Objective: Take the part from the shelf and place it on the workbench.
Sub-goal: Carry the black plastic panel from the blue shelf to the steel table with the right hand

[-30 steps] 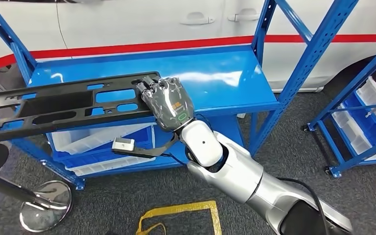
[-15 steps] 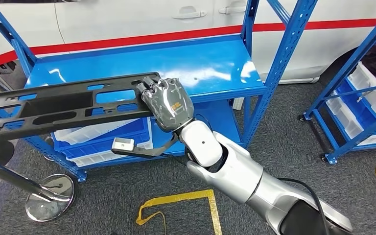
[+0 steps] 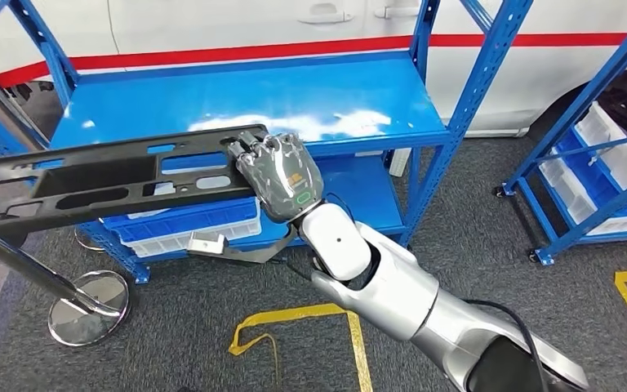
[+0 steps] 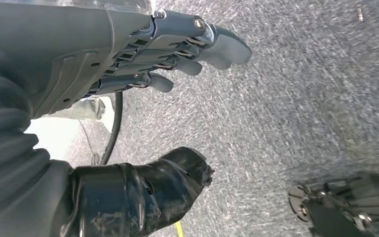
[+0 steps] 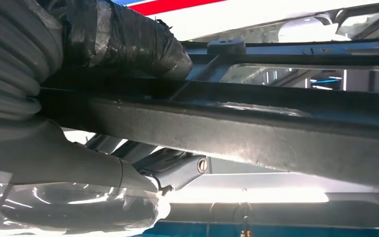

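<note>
The whole picture slides as the camera swings: the blue metal shelf (image 3: pixel 245 98) now sits higher in the head view than a second ago, and its right upright (image 3: pixel 478 98) has drifted toward the middle. The round chrome stand base (image 3: pixel 88 307) on the grey carpet has crept right and shows more of its slanted pole. Against the right hand (image 3: pixel 282 174), the long black plastic part (image 3: pixel 106 180) keeps its place in the frame, so this is the robot turning, not the part shifting in the fingers.
</note>
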